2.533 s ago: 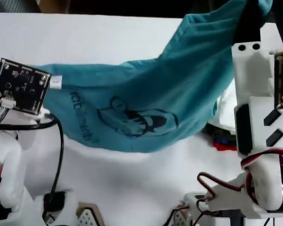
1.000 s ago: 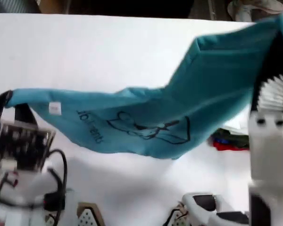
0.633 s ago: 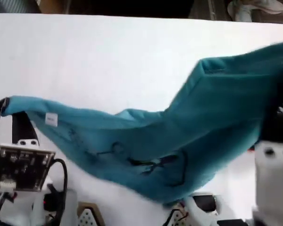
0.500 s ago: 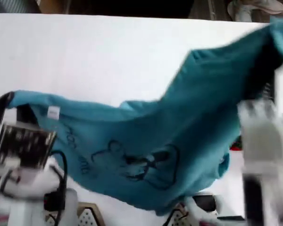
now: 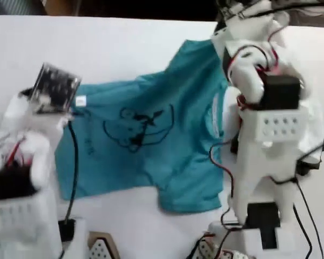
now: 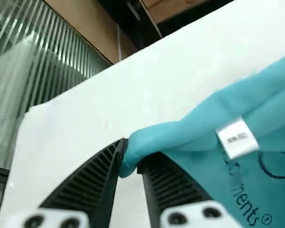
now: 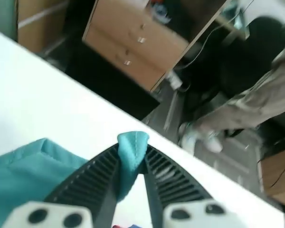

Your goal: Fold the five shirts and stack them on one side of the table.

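High view: teal shirt (image 5: pixel 151 135) spread on white table (image 5: pixel 97 48), left gripper (image 6: pixel 129 159) and right gripper (image 7: pixel 131 154) each pinching its edge.

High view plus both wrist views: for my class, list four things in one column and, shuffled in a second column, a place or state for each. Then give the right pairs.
1. teal shirt
2. left gripper
3. right gripper
4. label

A. pinches a fold of cloth near the far edge of the table
B. white, sewn to the shirt's edge
C. spread over the table, drawing facing up
D. pinches the shirt's edge close to the label

Pairs: 1-C, 2-D, 3-A, 4-B
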